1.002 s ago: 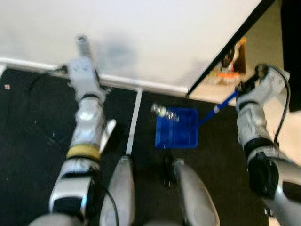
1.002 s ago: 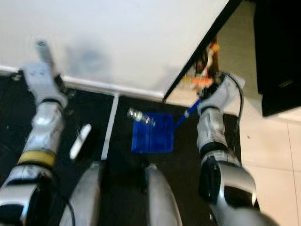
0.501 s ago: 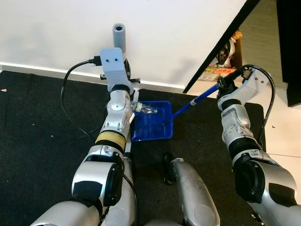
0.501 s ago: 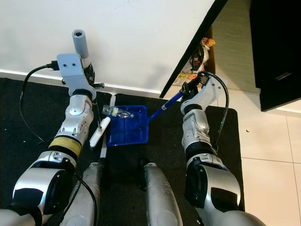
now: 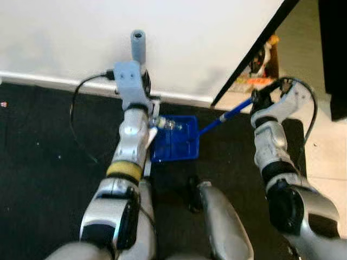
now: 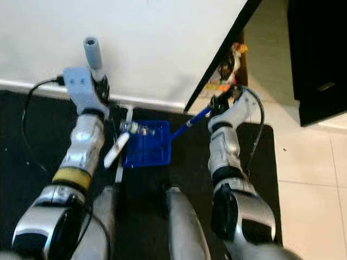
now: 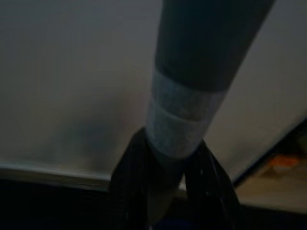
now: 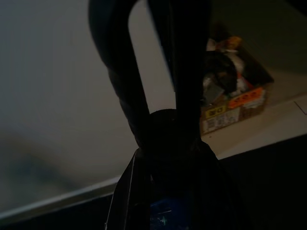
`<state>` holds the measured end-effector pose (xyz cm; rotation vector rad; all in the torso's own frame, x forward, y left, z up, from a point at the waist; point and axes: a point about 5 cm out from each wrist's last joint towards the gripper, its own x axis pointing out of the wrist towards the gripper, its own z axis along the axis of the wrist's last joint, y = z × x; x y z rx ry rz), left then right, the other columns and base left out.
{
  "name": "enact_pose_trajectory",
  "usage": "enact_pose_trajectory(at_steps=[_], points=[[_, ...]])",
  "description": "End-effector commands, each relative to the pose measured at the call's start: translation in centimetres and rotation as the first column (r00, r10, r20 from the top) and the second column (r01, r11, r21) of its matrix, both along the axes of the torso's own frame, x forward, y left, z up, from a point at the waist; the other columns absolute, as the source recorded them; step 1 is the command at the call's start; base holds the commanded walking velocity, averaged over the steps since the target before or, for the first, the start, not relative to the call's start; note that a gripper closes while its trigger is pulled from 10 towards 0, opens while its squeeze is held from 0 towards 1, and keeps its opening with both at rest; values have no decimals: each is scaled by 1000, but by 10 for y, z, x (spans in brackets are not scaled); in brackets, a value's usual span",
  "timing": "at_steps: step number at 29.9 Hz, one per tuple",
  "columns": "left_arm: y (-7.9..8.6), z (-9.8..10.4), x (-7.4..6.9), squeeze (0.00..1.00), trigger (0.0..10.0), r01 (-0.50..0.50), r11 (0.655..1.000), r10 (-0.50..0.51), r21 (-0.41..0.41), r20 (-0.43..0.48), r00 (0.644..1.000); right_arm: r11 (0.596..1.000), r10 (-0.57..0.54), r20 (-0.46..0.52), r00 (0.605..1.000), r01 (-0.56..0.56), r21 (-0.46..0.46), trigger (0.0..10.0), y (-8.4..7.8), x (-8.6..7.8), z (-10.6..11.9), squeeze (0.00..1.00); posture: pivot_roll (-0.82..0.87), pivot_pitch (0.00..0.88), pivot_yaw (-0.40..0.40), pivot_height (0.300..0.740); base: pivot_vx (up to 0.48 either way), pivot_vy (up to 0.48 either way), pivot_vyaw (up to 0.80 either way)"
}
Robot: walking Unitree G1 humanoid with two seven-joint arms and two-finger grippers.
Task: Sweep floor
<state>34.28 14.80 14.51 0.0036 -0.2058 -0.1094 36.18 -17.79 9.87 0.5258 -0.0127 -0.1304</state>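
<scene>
The left gripper (image 7: 165,191) is clamped on a grey broom handle (image 7: 201,62), its 2 black fingers (image 7: 127,187) pressed to either side of a pale band on the pole. That grip is plain in the left wrist view; in the head views the wrist block hides the fingers, and the handle's top (image 5: 138,43) pokes up against the white wall (image 5: 65,38). A black cable (image 5: 81,103) loops off that wrist.

The right gripper (image 5: 259,98) is closed on the end of a blue dustpan handle (image 5: 227,114). The right wrist view is dark, showing the black fingers (image 8: 120,72) around a dark rounded end with a blue glint just below, and beyond them a cardboard box (image 8: 235,103) of clutter on the pale floor. In the head views the box (image 6: 230,62) sits past a dark door edge (image 6: 217,70).

The handle slopes down to a blue dustpan (image 5: 176,142) lying flat on the black floor mat (image 5: 43,157), just before the white skirting. A clear plastic bottle (image 5: 169,125) lies at the pan's far edge, beside the left forearm. A white strip-like piece (image 6: 116,150) shows next to the pan's left side in the right eye view; the left eye view has the forearm over it. The robot's 2 feet (image 5: 217,216) stand on the mat just behind the pan. Pale tiles (image 6: 309,162) lie to the right.
</scene>
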Motion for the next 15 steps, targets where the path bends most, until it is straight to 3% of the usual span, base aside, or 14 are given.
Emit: enact_pose_trajectory(at_steps=[1,2,3,6,7,9,11,12,13,15], points=[[4,4,-10,0,10000,69,998,-69,-2,15,997,990,48,-102,994,-33,137,10000,18,-13,-30,0,115,321,-24,740,0,0,0],[30,0,-31,0,10000,86,996,-86,28,-5,996,989,29,-103,994,-13,150,10000,13,-14,-32,0,125,311,-20,740,0,0,0],[30,0,-31,0,10000,86,996,-86,28,-5,996,989,29,-103,994,-13,150,10000,13,-14,-32,0,125,311,-20,740,0,0,0],[69,-14,-62,0,10000,93,991,-86,96,-70,994,988,15,-107,994,2,158,10000,8,-16,-34,0,143,294,-19,740,0,0,0],[69,-14,-62,0,10000,93,991,-86,96,-70,994,988,15,-107,994,2,158,10000,8,-16,-34,0,143,294,-19,740,0,0,0],[89,-29,-79,0,10000,101,980,-78,173,-137,988,988,10,-112,994,7,155,10000,6,-17,-36,0,149,276,-20,740,0,0,0],[96,-34,-85,0,10000,107,974,-75,197,-164,984,988,8,-114,993,9,155,10000,5,-17,-36,0,149,272,-20,740,0,0,0],[106,-42,-93,0,10000,98,964,-45,247,-213,976,988,6,-115,993,12,154,10000,4,-17,-36,0,148,261,-20,740,0,0,0],[106,-42,-93,0,10000,98,964,-45,247,-213,976,988,6,-115,993,12,154,10000,4,-17,-36,0,148,261,-20,740,0,0,0],[139,-53,-104,0,10000,-37,936,138,349,-268,953,988,2,-106,994,14,156,10000,2,-16,-33,0,146,247,-24,740,0,0,0]])
